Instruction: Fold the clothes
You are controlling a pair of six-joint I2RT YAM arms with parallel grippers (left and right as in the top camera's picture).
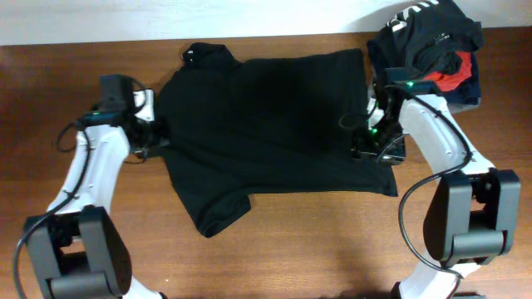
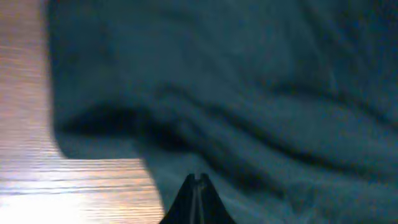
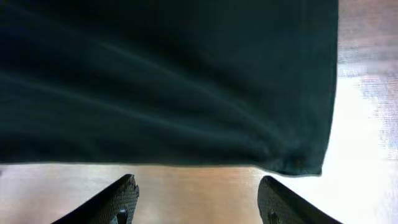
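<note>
A black short-sleeved shirt point(image 1: 274, 124) lies spread flat on the wooden table point(image 1: 291, 241), collar at the far left. My left gripper point(image 1: 156, 141) sits at the shirt's left edge; in the left wrist view its fingers point(image 2: 199, 180) are shut over the cloth point(image 2: 249, 93), and whether cloth is pinched between them I cannot tell. My right gripper point(image 1: 366, 149) is at the shirt's right hem. In the right wrist view its fingers point(image 3: 198, 186) are open over bare wood, just short of the hem point(image 3: 186, 93).
A pile of dark clothes point(image 1: 428, 41) with a red piece and white lettering sits at the back right corner, just behind my right arm. A pale wall strip runs along the table's far edge. Bare wood lies in front of the shirt.
</note>
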